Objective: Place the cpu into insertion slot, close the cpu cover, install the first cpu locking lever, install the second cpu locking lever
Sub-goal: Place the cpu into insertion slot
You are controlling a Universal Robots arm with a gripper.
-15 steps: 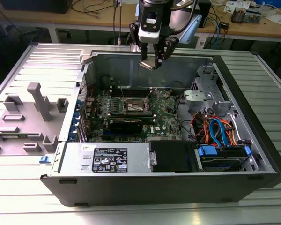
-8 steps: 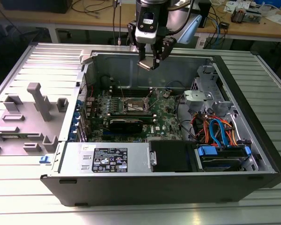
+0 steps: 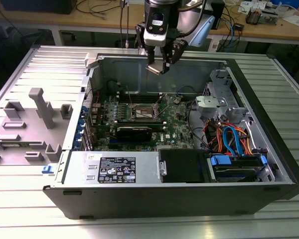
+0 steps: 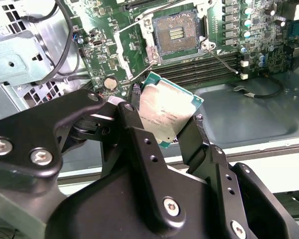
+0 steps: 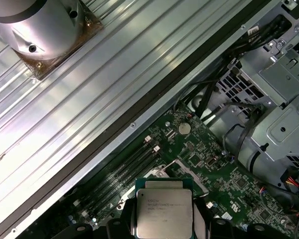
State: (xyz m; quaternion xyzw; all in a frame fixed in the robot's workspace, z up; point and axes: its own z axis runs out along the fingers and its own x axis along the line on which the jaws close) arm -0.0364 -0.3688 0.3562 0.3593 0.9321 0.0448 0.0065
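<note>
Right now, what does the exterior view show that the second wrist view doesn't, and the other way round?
Exterior view adds: the whole computer case, the grey blocks on the table at that view's left, and blue and orange cables at its right. Second wrist view adds: the round battery and the gold contacts inside the socket. Both share: the tool gripping the chip up off the green board, with the socket open.
</note>
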